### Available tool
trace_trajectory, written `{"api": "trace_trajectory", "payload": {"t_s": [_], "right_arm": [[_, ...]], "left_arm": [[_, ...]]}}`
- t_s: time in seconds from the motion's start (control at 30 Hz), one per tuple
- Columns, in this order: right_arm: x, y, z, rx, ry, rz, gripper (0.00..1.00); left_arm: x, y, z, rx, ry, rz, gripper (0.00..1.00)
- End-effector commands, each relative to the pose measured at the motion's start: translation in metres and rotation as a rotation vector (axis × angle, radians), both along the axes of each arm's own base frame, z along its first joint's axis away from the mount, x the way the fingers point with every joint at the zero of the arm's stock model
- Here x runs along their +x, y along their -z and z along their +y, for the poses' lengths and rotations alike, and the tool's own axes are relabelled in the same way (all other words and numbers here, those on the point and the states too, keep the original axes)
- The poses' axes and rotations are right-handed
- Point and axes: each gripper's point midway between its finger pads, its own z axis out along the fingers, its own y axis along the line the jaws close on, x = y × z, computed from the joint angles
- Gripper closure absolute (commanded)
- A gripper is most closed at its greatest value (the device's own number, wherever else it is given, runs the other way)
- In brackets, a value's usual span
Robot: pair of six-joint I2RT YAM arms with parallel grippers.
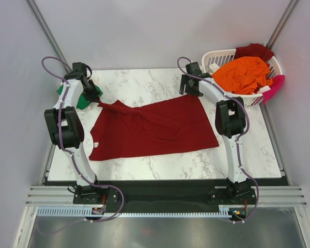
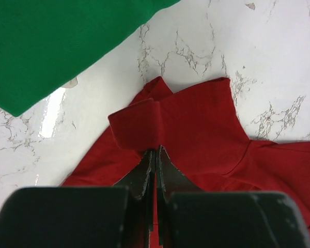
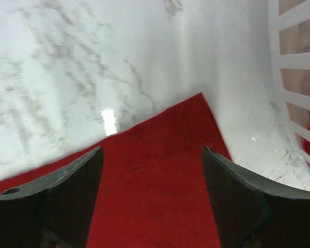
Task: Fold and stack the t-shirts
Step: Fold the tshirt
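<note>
As we look down from the top camera, the large dark red t-shirt (image 1: 155,129) lies spread flat on the marble table (image 1: 144,82), and we place everything else against it. The left gripper (image 1: 95,98) sits at the shirt's far left corner, where a pointed flap of cloth reaches up to it; from this height we cannot tell how its jaws stand. The green t-shirt (image 1: 82,102) lies just beyond that same corner, partly hidden by the left arm. The right gripper (image 1: 188,88) hangs over the shirt's far right corner. Past that corner stands the white laundry basket (image 1: 217,56), with the orange t-shirt (image 1: 245,75) heaped in it, a second dark red t-shirt (image 1: 254,50) at its far rim and the pink t-shirt (image 1: 277,85) draped over its right side.

From the left wrist, we see the left gripper (image 2: 155,155) pinched tight on the large dark red t-shirt (image 2: 206,129): a folded-over edge of cloth runs in between the closed fingers. The green t-shirt (image 2: 57,46) lies near that edge but apart from it, with bare table (image 2: 196,41) between.

From the right wrist, we see the right gripper (image 3: 152,152) with its jaws wide apart and nothing gripped, straddling a corner of the large dark red t-shirt (image 3: 160,196) from above; whether the fingertips touch the cloth we cannot tell. The laundry basket (image 3: 294,62) stands just right of that corner.
</note>
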Motion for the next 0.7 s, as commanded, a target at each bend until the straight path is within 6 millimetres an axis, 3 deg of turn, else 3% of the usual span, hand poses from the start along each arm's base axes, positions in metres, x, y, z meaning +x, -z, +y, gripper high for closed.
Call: {"api": "trace_trajectory", "payload": {"t_s": [0.0,0.13,0.27,0.4,0.57,0.63,0.67], "right_arm": [[0.009,0.007,-0.026,-0.115,0.082,0.003,0.17],[0.009,0.032,-0.037,-0.192,0.11,0.04,0.19],[0.004,0.055,-0.032,-0.173,0.105,0.081,0.32],[-0.004,0.075,-0.026,-0.136,0.096,0.121,0.64],[-0.002,0.062,-0.028,-0.143,0.091,0.095,0.88],[0.003,0.042,-0.03,-0.16,0.091,0.056,0.99],[0.005,0.034,-0.031,-0.165,0.092,0.04,1.0]], "left_arm": [[0.002,-0.018,-0.004,-0.004,0.052,-0.046,0.98],[0.001,-0.02,-0.005,-0.008,0.053,-0.051,0.98],[0.002,-0.025,-0.006,-0.009,0.055,-0.062,0.98],[0.003,-0.021,-0.007,-0.015,0.055,-0.054,0.98],[0.019,-0.026,-0.007,0.0,0.069,-0.082,0.98],[0.032,-0.03,-0.01,0.001,0.081,-0.105,0.98],[0.037,-0.034,-0.012,-0.002,0.093,-0.118,0.98]]}}
